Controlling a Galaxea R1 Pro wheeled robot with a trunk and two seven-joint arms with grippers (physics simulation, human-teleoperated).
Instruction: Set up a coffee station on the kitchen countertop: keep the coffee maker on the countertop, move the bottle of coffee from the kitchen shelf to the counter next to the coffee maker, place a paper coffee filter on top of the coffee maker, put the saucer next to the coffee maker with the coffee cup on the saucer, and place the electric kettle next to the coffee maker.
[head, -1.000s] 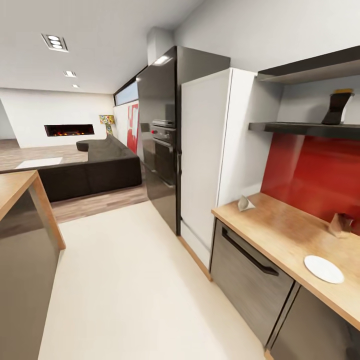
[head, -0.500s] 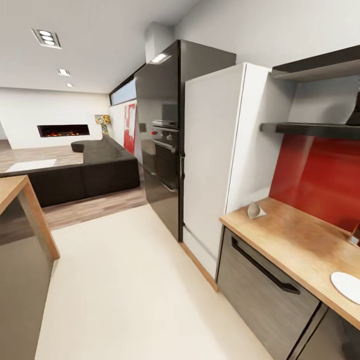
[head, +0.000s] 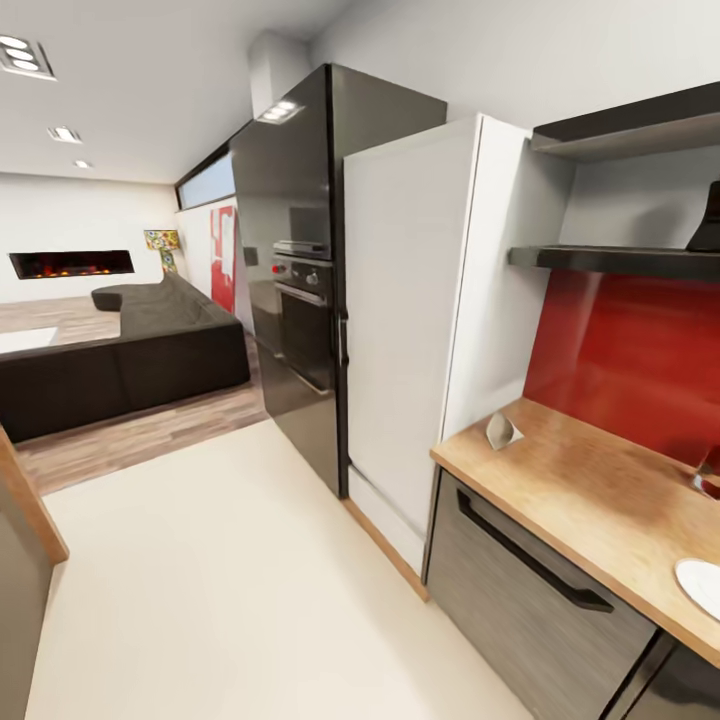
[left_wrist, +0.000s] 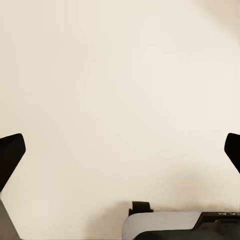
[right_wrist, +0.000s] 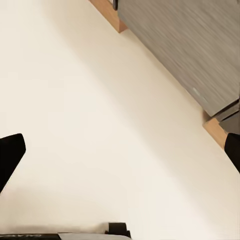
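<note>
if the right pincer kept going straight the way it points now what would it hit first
Most likely the cream floor. The right pincer is open and empty, aimed down at bare floor, with the grey cabinet front off to one side. Depth is unclear.

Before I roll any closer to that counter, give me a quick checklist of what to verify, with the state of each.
1. Left gripper empty and open: ok, fingertips wide apart over bare floor.
2. Right gripper empty and open: ok, same, beside the cabinet front.
3. Paper coffee filter located: ok, on the countertop near its fridge-side end.
4. Saucer located: ok, near the counter's front edge, cut by the frame.
5. Dark thing on the shelf: cannot tell what it is, mostly cropped.
6. Coffee maker and kettle positions: cannot tell.
</note>
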